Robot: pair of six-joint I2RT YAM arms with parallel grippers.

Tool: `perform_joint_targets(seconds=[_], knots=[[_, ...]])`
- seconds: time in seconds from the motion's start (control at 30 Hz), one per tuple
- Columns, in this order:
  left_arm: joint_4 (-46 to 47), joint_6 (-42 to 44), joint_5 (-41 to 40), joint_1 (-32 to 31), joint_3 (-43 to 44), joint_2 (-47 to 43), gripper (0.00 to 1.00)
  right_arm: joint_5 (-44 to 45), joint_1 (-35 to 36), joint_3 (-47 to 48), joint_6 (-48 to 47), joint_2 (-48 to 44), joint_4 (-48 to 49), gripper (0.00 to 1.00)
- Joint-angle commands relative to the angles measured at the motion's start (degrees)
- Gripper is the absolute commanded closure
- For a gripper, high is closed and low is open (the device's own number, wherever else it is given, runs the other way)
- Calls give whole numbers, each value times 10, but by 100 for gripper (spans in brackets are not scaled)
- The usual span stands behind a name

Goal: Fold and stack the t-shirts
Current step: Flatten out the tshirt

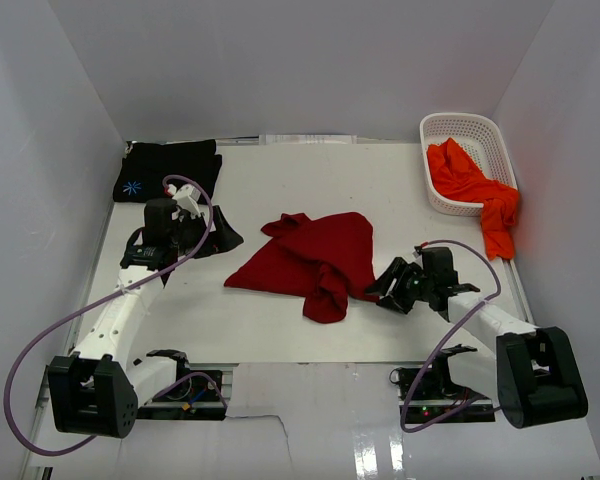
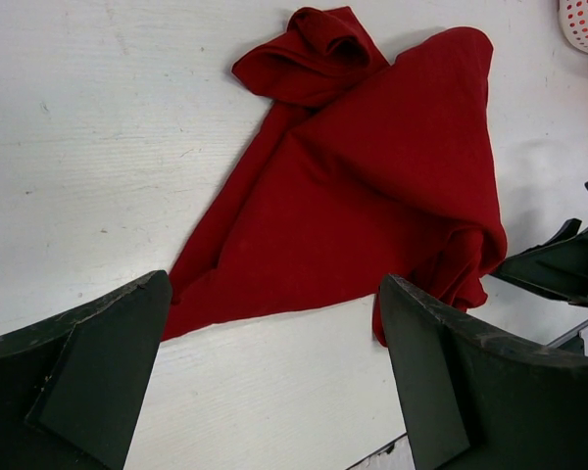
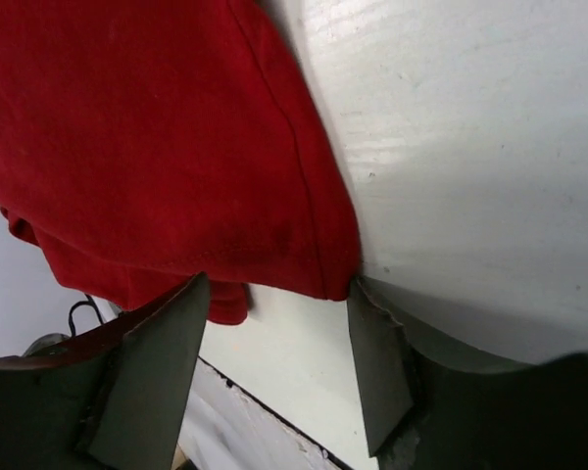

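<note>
While the dark red shirt (image 1: 315, 260) lay bunched in the middle of the surface (image 1: 380, 190), the right hand (image 3: 274, 289) sat at its right edge with its fingers apart, holding nothing. The left hand (image 1: 218, 240) was spread apart and empty too, off to the shirt's left. If the right hand shut there, I think it could catch two layers at once, because the cloth was doubled over. Then a pull might drag the whole heap instead of opening it flat.
</note>
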Motion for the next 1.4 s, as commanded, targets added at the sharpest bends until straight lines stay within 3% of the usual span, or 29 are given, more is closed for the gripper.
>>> perform_joint_targets(seconds=[0.0, 0.07, 0.1, 0.2, 0.43, 0.57, 0.93, 1.13, 1.37], knots=[[1, 9, -6, -2, 12, -2, 2, 26, 0, -16, 4, 24, 25, 38], [1, 10, -6, -2, 11, -1, 2, 24, 0, -12, 5, 32, 44, 42], [1, 10, -6, -2, 12, 0, 2, 22, 0, -12, 4, 40, 48, 59], [0, 10, -9, -2, 12, 1, 2, 17, 0, -8, -1, 54, 55, 92], [0, 10, -9, -2, 12, 2, 2, 9, 5, 89, -31, 39, 12, 92], [0, 10, -8, -2, 12, 1, 2, -30, 22, 242, -76, 55, -31, 92], [6, 21, 17, -29, 16, -34, 2, -53, 214, 630, -191, 228, -161, 92], [12, 54, 25, -67, 14, -138, 2, -66, 240, 774, -188, 324, -173, 92], [60, 56, 64, -83, 17, -147, 2, -73, 281, 980, -203, 420, -238, 92]])
